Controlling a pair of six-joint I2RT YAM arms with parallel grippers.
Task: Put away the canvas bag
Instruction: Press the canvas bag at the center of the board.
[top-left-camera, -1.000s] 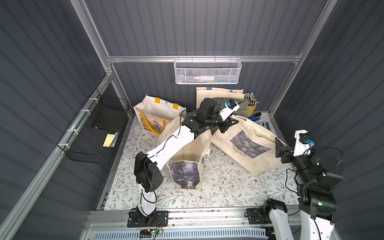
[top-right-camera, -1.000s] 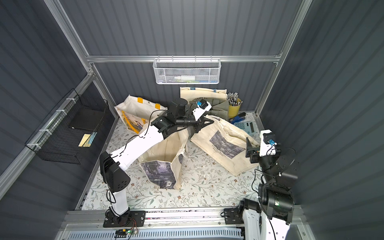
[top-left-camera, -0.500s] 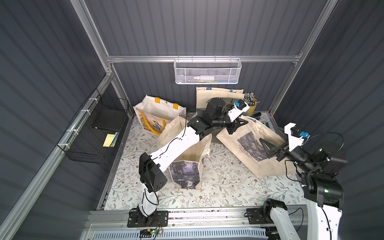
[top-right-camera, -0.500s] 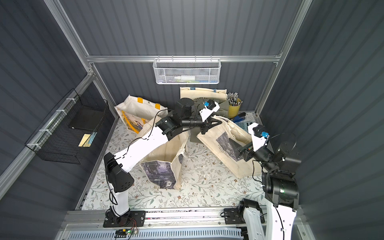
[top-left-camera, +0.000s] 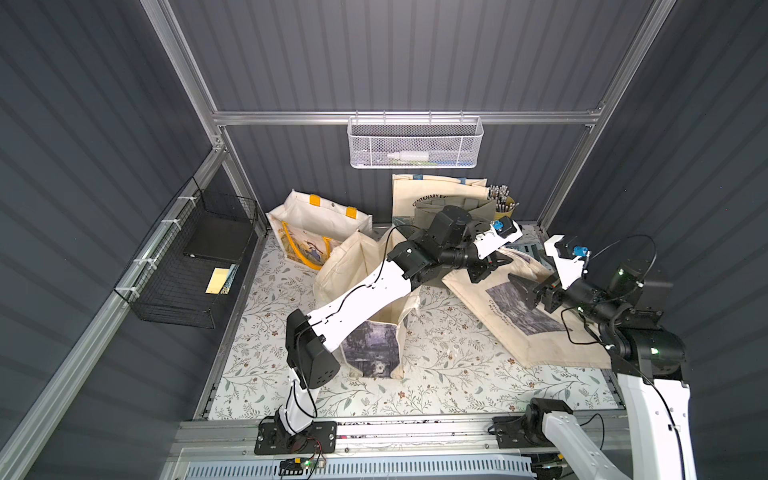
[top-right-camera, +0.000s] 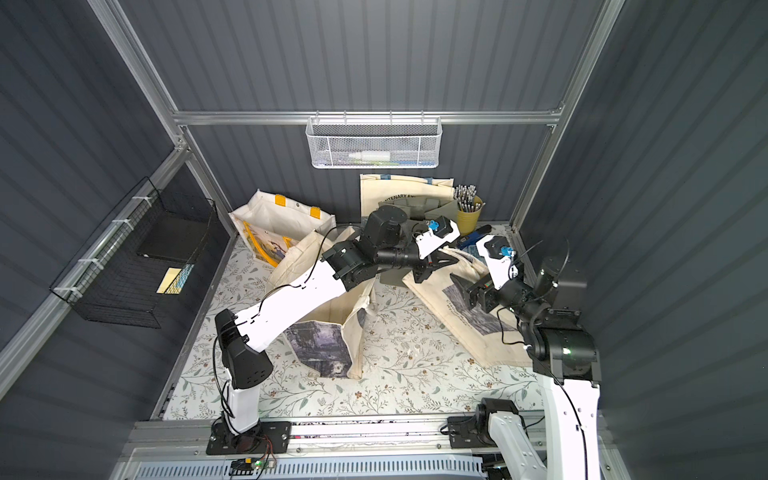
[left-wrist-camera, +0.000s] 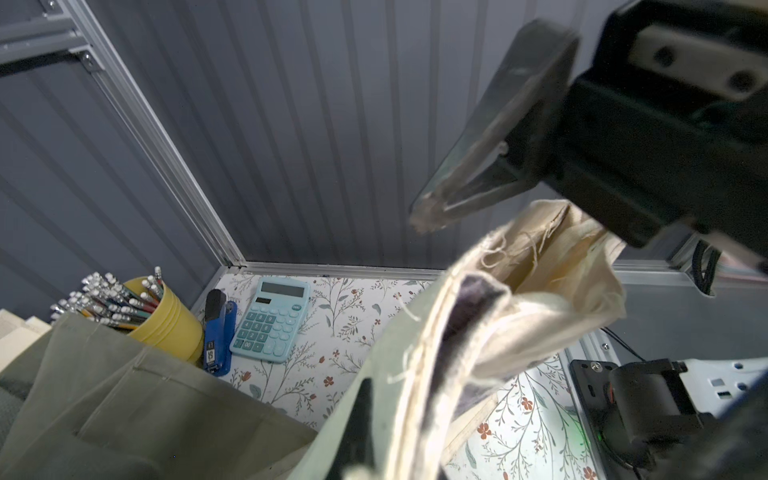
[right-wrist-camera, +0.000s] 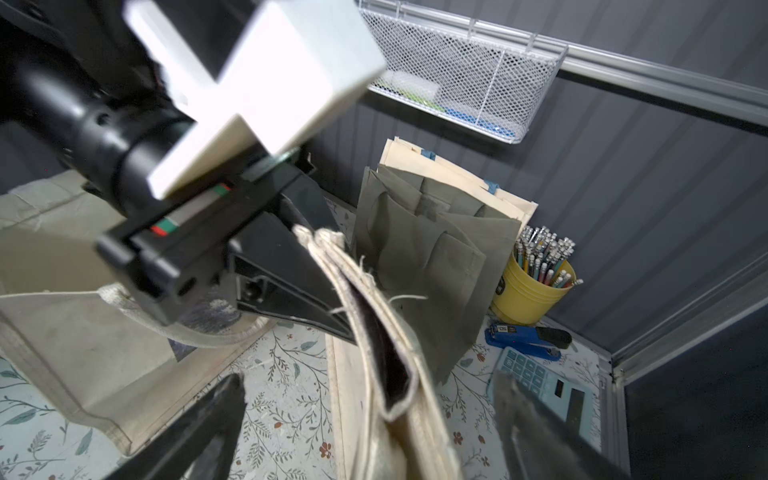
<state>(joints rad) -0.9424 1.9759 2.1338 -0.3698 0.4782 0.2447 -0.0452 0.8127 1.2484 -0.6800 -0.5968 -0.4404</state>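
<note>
Canvas hem is the target. Left jaws are clamped on the frayed mouth hem (right-wrist-camera: 365, 291) of the canvas bag (top-left-camera: 515, 320), holding it raised. Right jaws stand wide apart on either side of that hem, not gripping. We would close beside the left grip, deep enough to catch both layers. Bag: cream, dark printed panel, hanging over the table's (top-left-camera: 440, 374) right side, mouth toward the back wall.
</note>
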